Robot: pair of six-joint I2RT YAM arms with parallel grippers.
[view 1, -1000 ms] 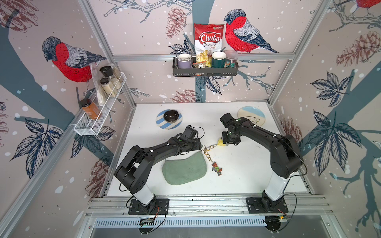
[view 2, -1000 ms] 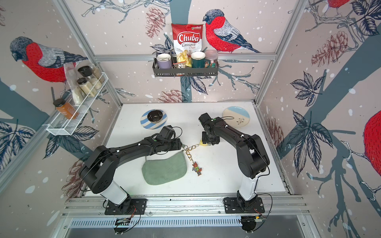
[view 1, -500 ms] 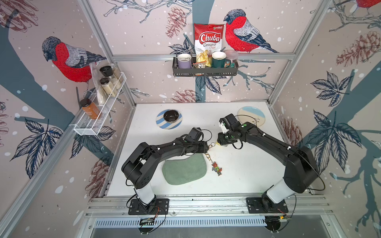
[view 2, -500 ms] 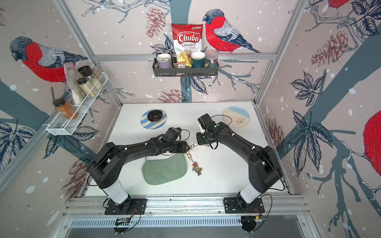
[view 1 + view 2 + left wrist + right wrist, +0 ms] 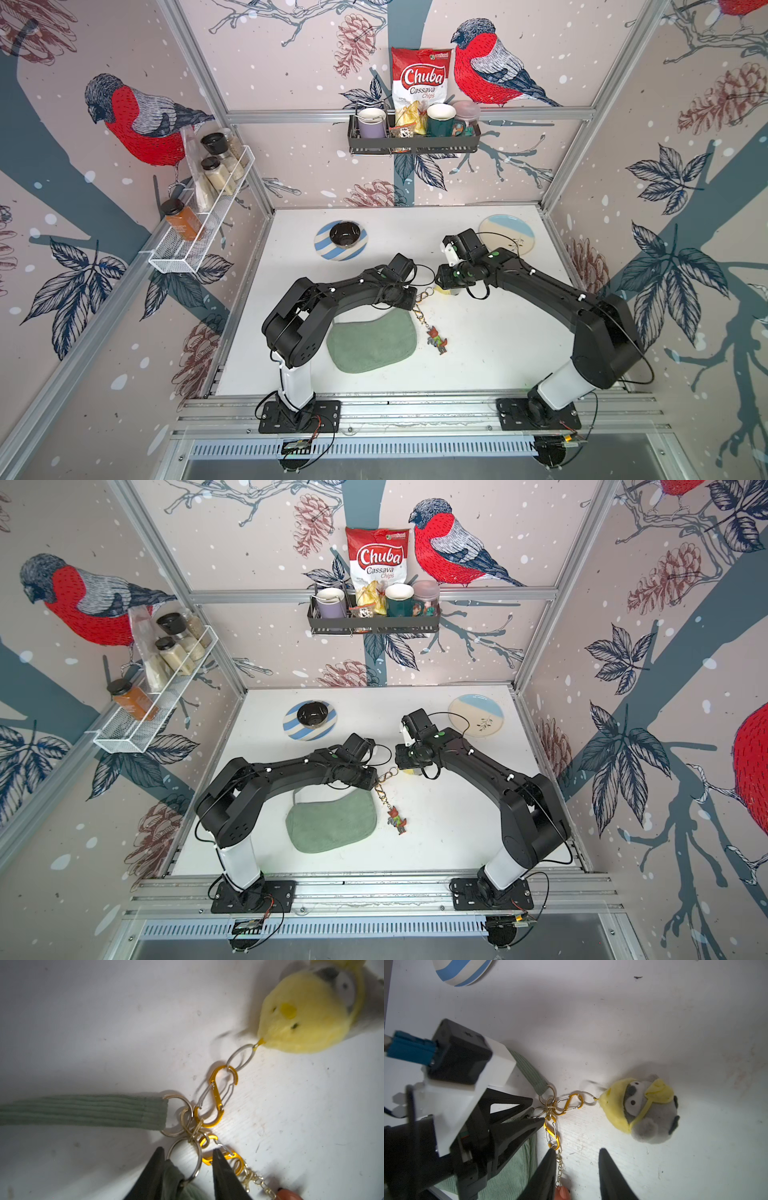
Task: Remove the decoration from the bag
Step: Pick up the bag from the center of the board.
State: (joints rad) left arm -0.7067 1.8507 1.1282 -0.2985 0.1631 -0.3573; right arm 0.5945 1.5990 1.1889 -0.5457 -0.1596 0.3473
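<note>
Nothing has come off the bag [image 5: 370, 343] yet, as far as the pictures show. It lies flat on the white table [image 5: 498, 332] between the two arm bases, and both decorations are clipped to the cluster of rings at its upper tip. A yellow-hooded plush [image 5: 643, 1109] lies just beyond that tip, joined by an orange S-clip [image 5: 216, 1097]. A small fox figure [image 5: 436, 340] lies just beside the bag's edge on a gold chain with a second orange clip [image 5: 551, 1132]. The bag's strap [image 5: 83, 1109] runs off from the same rings. The left gripper [image 5: 187, 1149] is at the bag's tip, jaws partly spread astride the key ring [image 5: 200, 1161] and the fabric tab it hangs from; whether they press on it I cannot tell. The right gripper [image 5: 577, 1149] hangs just past the tip, jaws apart and empty, one finger well above the fox's chain. By my judgement this is the bracing step: left to do is steadying the rings, opening a clip gate and drawing the decoration clear
</note>
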